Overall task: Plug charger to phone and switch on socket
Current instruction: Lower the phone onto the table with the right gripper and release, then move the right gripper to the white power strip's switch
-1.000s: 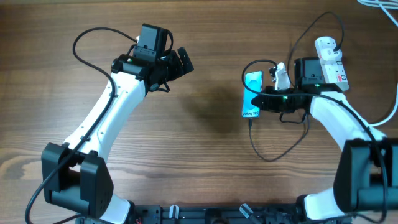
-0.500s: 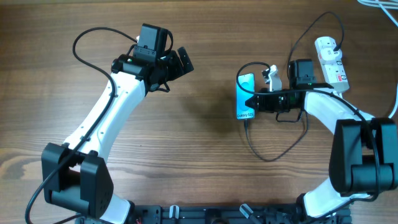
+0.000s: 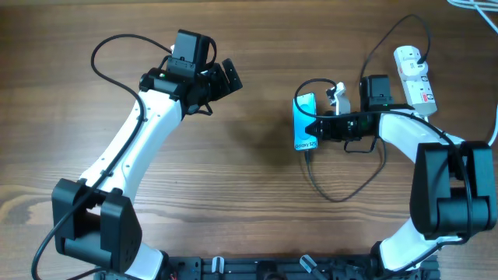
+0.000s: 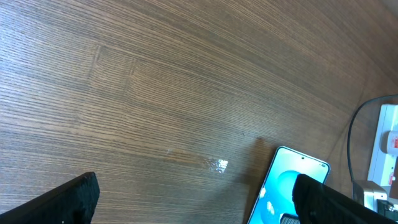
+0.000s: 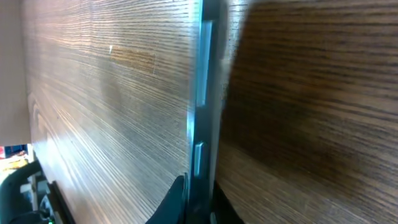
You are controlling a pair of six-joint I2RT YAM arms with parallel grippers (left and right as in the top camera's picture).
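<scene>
Phone: the phone (image 3: 304,117) is held just above the bench (image 3: 249,202), right of centre, screen facing the overhead camera.
Right end effector: the right end effector (image 3: 314,127) is clamped on the phone's right edge. The wrist cam shows that thin edge sitting right between the fingers.
Left end effector: the left end effector (image 3: 227,76) is spread wide, holding nothing, well apart from everything.
Charger: the charger (image 3: 334,198) loops across the bench and its tip meets the phone's bottom end. It looks plugged in to me, but I can't swear to it.
Socket: the socket (image 3: 411,68) is at the far right. The switch is too small to read.
Progress: plugging in seems pretty much done. My guess is flipping the switch is what's left.
</scene>
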